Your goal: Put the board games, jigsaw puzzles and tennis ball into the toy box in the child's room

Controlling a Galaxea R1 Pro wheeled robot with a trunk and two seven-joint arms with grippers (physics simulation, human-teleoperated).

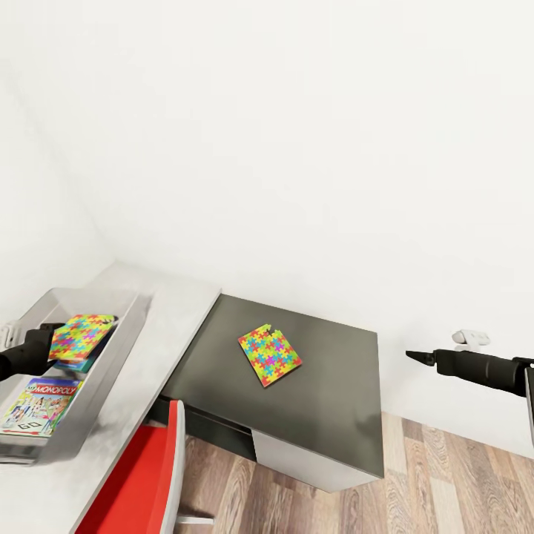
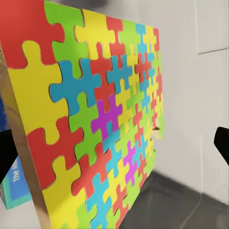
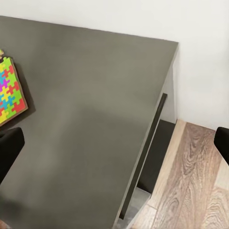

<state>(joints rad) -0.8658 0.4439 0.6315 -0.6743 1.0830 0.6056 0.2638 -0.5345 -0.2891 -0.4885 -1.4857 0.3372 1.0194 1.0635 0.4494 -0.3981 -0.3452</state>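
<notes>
One jigsaw puzzle (image 1: 81, 336) lies released beside the open left gripper (image 1: 46, 343) in the toy box (image 1: 122, 348) at eight o'clock, above a board game (image 1: 41, 406) already inside. The step looks like letting go. The second puzzle (image 1: 270, 354) lies flat on the dark bench (image 1: 334, 415); the right gripper (image 1: 420, 357), fingers apparently spread, hangs at three o'clock, and must reach for it next.

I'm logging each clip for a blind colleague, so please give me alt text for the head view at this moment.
The left gripper is open beside a colourful jigsaw puzzle it has released in the grey toy box, which already contains a Monopoly game. A second jigsaw puzzle lies flat on the dark table, and the right gripper hovers past the table's far edge.
</notes>
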